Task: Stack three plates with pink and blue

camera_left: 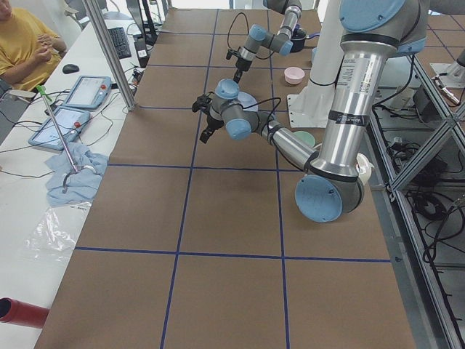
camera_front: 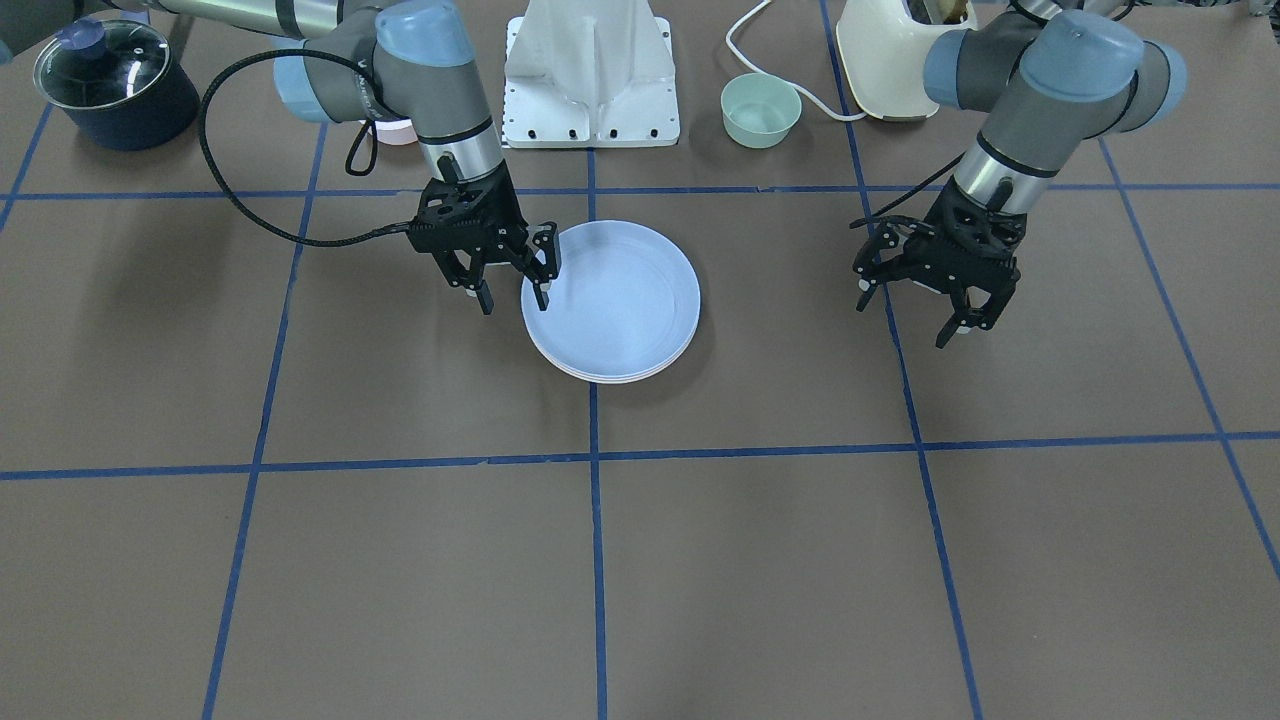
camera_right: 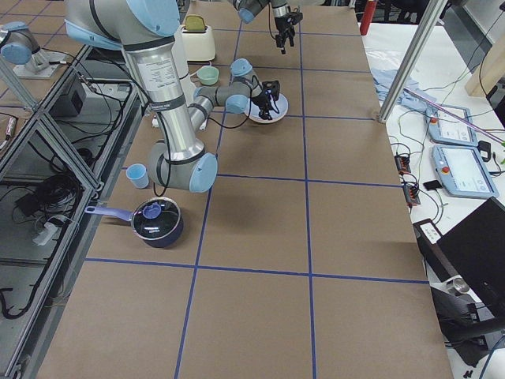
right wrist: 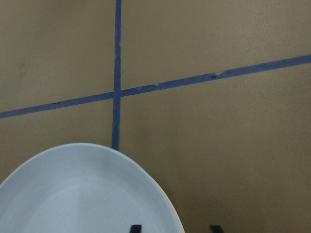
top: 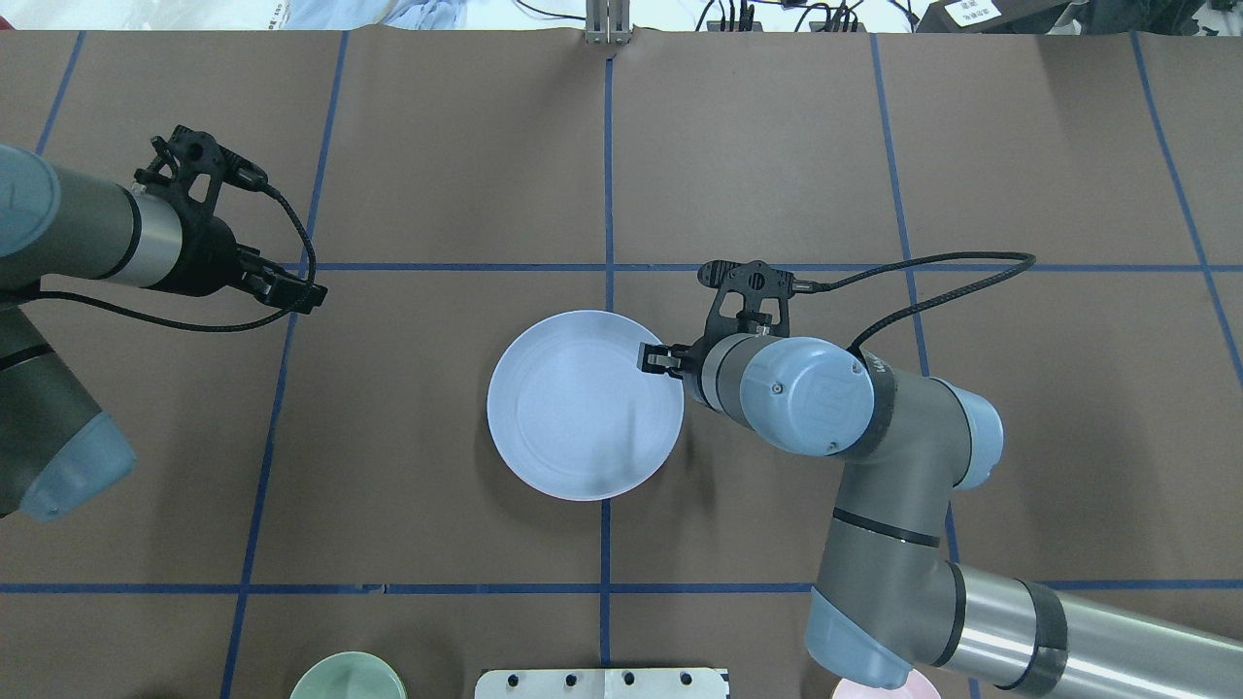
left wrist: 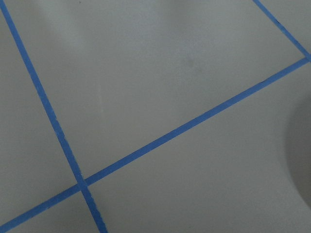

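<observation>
The right gripper (camera_front: 515, 293) is hanging at the left edge of the plate stack, just left of centre in the front-facing view. Its jaws are standing apart and released, one finger over the blue plate (camera_front: 612, 298) and the other outside the rim, clamping nothing. The left gripper (camera_front: 966, 326) is hovering over bare table in the right half of that view. It is well apart from the stack, with its jaws likewise spread and holding nothing.

The brown table (camera_front: 400, 580) is filling the view, with blue tape lines (camera_front: 597, 560) crossing it in a grid. The white base mount (camera_front: 592, 75) is sitting at the top centre.

The blue plate is lying flat, face up, on top of the stack across the central tape line. Being round, it is showing no long axis. The paler rims of the plates beneath (camera_front: 610, 379) are peeking out along its lower edge, and their colours are too close to tell apart.

A dark pot (camera_front: 115, 85) with a glass lid on is sitting at the upper left, and a cream toaster (camera_front: 895, 60) is standing at the upper right. A green bowl (camera_front: 760, 110) is resting empty right of the mount. A pink bowl (camera_front: 397, 131) is showing only partly behind the right arm. Nothing is standing between either gripper and the stack.
</observation>
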Controlling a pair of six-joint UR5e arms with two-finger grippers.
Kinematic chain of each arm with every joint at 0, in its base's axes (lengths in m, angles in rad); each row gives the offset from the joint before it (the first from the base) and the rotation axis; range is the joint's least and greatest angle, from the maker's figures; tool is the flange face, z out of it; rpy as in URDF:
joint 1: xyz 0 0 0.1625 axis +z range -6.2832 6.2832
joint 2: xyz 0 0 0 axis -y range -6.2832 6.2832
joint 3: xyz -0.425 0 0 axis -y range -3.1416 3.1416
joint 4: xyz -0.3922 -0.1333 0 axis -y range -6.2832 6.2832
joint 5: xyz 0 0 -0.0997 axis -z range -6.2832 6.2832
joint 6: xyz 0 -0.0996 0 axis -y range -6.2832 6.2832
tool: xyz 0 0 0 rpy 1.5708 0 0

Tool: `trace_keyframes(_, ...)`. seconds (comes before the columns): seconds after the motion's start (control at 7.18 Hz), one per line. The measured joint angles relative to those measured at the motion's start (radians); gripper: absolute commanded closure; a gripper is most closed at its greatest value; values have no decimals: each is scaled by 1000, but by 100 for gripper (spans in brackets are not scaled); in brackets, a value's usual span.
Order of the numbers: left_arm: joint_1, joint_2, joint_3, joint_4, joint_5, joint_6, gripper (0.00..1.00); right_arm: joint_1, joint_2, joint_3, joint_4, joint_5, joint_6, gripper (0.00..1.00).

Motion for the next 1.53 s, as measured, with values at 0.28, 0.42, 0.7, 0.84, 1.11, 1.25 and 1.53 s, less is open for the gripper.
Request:
trace_keyframes(0.28, -5, 3, -3, 0, -2, 3, 0, 161, -7, 43, -120, 193, -144, 0)
trace_keyframes(0.42, -11, 8, -5, 1, -2, 3, 0, 267, -36, 48, -150, 300, -304, 0)
trace_keyframes(0.7, -36, 20, 0, 5, 4, 11, 0, 522, -167, 41, -171, 521, -731, 0)
trace_keyframes(0.84, -52, 35, 2, 8, 5, 17, 0, 655, -257, 26, -171, 607, -977, 0)
trace_keyframes(1.11, -98, 61, 4, 12, -1, 78, 0, 867, -409, -29, -168, 736, -1365, 0)
trace_keyframes(1.25, -127, 78, 8, 16, -11, 127, 0, 943, -490, -45, -164, 781, -1476, 0)
trace_keyframes(1.53, -274, 111, 104, 16, -191, 220, 0, 1009, -649, -55, -126, 811, -1540, 0)
